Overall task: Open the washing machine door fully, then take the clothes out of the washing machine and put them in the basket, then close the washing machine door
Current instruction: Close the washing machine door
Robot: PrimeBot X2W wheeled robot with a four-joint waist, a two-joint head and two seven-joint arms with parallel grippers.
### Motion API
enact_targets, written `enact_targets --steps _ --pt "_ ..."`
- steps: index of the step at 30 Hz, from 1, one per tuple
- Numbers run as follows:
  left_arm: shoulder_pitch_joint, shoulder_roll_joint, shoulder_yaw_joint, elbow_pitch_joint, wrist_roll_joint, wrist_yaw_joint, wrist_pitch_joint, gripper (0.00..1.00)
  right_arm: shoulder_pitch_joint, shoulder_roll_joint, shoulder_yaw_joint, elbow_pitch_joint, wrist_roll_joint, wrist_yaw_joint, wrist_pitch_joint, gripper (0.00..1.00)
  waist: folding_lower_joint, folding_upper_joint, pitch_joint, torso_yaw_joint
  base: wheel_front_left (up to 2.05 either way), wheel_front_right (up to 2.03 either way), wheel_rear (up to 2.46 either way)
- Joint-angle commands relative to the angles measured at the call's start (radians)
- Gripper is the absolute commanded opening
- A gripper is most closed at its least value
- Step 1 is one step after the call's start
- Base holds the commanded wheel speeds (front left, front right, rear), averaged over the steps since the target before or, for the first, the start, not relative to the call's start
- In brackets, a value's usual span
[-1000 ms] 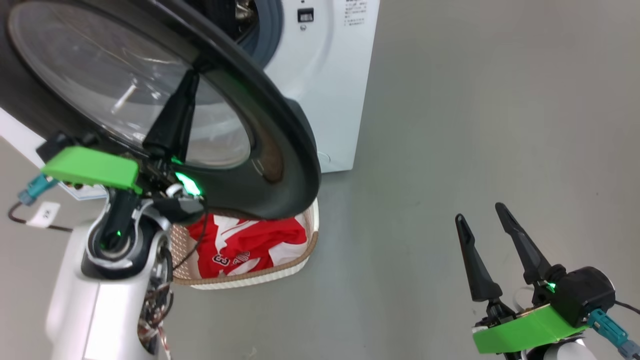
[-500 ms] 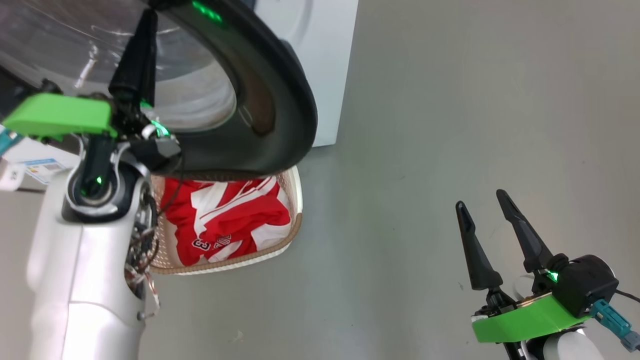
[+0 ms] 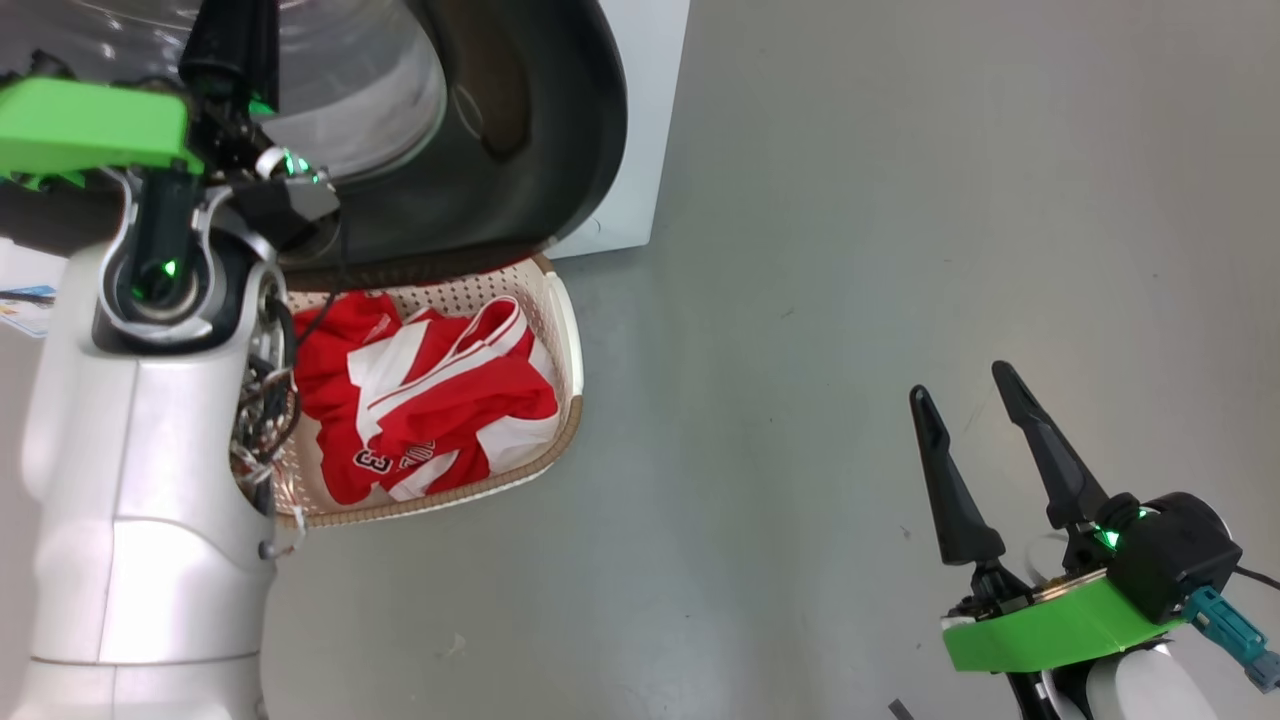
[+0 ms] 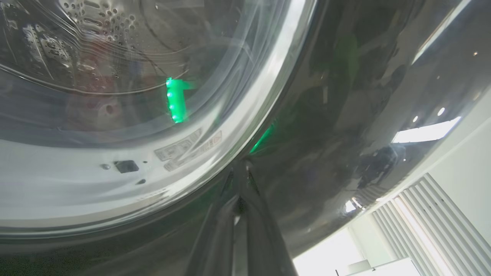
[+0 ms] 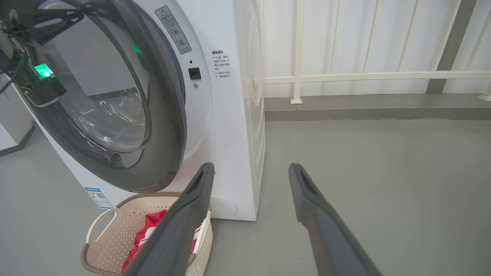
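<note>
My left fingers (image 4: 264, 237), pressed together, touch the ajar washing machine door (image 4: 345, 115) dead ahead of their tips. My right fingers (image 3: 950, 500), spread, stand well apart from it.

My left forearm (image 3: 130, 500) is a silver-white shell with loose wires (image 3: 262, 400) at its side. The right wrist carries a bright green plate (image 3: 1040, 635), a teal connector (image 3: 1225, 635), a green light (image 3: 1105, 540) and tapered black fingers (image 3: 950, 500).
</note>
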Motion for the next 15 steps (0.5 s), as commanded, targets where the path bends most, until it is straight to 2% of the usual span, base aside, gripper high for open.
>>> enact_targets --steps 1,15 --pt "-0.037 0.024 0.015 -0.019 0.009 -0.018 0.003 0.0 -0.031 -0.01 0.023 -0.027 0.008 0.006 -0.006 1.0 0.0 -0.0001 0.008 -0.004 0.0 0.0 0.0" --pt "-0.098 0.021 -0.005 0.041 0.025 -0.04 0.012 0.0 -0.043 -0.01 0.032 -0.021 0.013 0.006 -0.006 1.0 0.0 -0.0001 0.024 -0.019 0.0 0.0 0.0"
